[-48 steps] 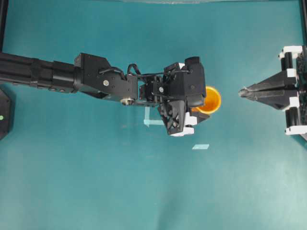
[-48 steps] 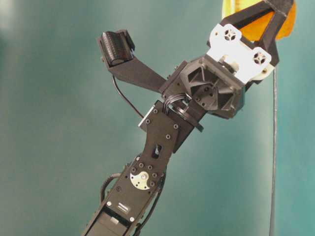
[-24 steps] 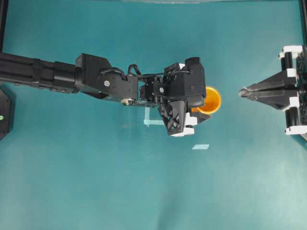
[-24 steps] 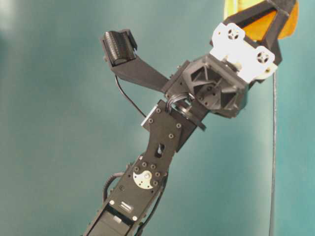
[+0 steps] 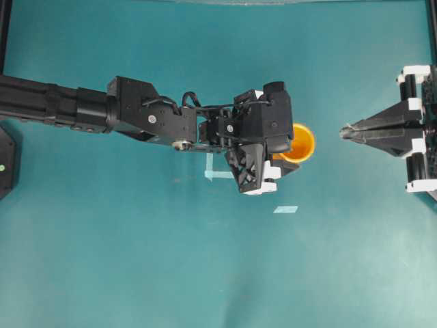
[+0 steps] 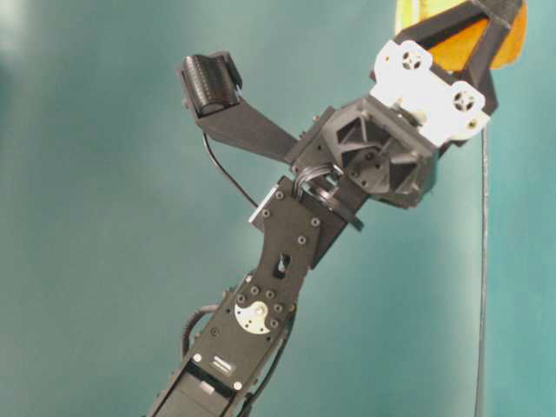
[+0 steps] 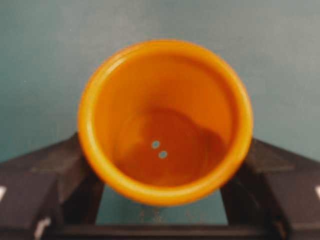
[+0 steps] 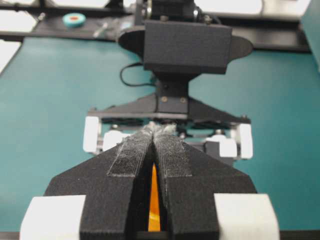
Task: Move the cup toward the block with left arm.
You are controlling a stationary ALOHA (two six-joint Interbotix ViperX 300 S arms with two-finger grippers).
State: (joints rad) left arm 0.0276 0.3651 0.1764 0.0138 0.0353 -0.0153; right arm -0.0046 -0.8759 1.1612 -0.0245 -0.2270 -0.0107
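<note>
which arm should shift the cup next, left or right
Left. The left gripper already has its fingers on either side of the cup, while the right gripper sits shut and apart from the cup, near the table's edge.

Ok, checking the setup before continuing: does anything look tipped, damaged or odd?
Nothing spilled or broken. The cup sits mouth-up between the left gripper fingers. Only oddities: two pale dots on its bottom, and the block shows in no view.
</note>
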